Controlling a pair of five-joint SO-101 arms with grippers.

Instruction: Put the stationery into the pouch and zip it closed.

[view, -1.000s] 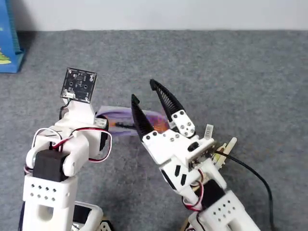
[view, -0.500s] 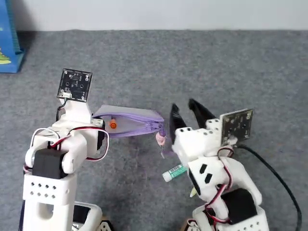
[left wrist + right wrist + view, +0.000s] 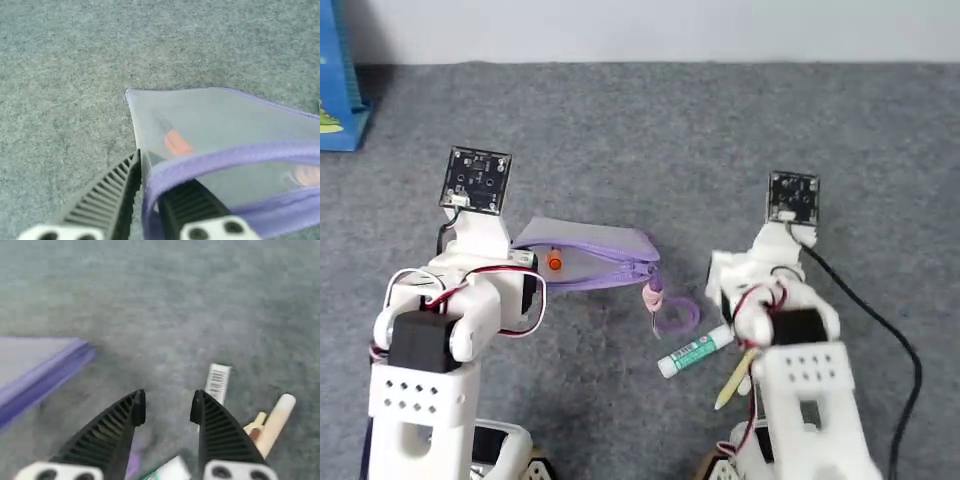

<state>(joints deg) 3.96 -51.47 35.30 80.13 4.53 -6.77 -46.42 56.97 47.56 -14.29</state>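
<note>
Translucent purple pouch (image 3: 588, 256), grey carpet (image 3: 740, 130)

This looks like a small robotics test set-up rather than a lived-in room, though whether it sits in a lab or a home cannot be told. The bench (image 3: 820, 130) is covered edge to edge in plain grey felt-like carpet and backs onto a bare white wall (image 3: 650, 30). Two white plastic robot arms (image 3: 430, 340) stand side by side, with loose red and black wires (image 3: 510, 272) exposed at the joints. Each carries a bare black circuit-board camera (image 3: 477, 180), and a black cable (image 3: 880, 330) trails off one arm. Everyday props lie on the felt: a translucent purple zip pouch (image 3: 590, 250) and a white tube with a green label (image 3: 695, 352). A blue printed box (image 3: 338, 90) stands at the edge.
</note>
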